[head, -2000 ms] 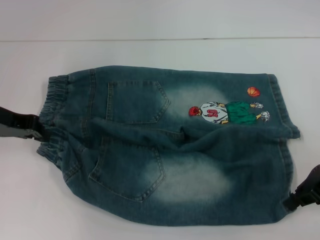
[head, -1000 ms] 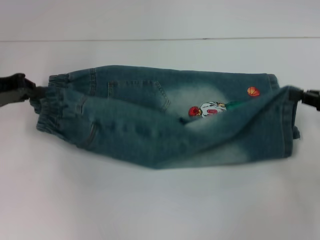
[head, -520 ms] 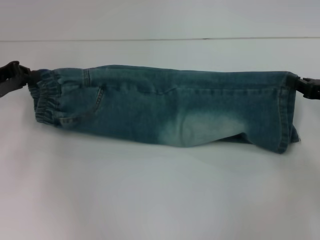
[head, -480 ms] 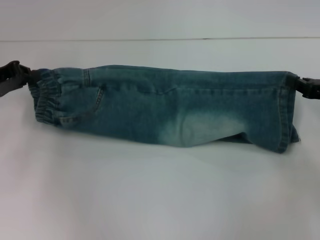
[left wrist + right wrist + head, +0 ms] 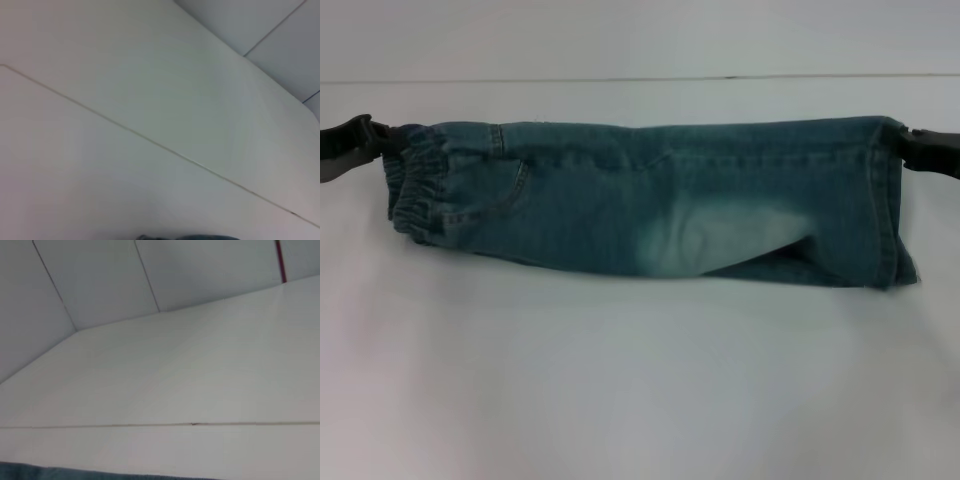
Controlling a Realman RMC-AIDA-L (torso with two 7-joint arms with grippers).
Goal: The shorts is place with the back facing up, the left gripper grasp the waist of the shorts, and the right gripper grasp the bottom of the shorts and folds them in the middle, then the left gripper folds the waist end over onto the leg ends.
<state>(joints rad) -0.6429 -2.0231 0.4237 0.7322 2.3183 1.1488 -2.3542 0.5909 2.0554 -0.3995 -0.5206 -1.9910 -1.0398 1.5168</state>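
Observation:
The faded blue-green denim shorts (image 5: 650,205) lie folded lengthwise into a long band across the white table in the head view. The puckered waist of the shorts (image 5: 415,190) is at the left end, where my left gripper (image 5: 382,140) is shut on its far corner. The bottom of the shorts (image 5: 890,205), a straight stitched hem, is at the right end, with my right gripper (image 5: 912,148) shut on its far corner. A pale bleached patch faces up; the print is hidden. Thin slivers of denim (image 5: 185,237) (image 5: 30,472) show at the wrist views' edges.
The white table (image 5: 640,380) spreads wide in front of the folded shorts. A thin seam line (image 5: 620,79) runs across the table behind them. Pale wall panels (image 5: 150,275) rise beyond the table's far side.
Both grippers carried the near edge of the shorts up and over to the far edge, folding them in half lengthwise. Pockets and print are now covered. The far edge has since shifted slightly farther away.

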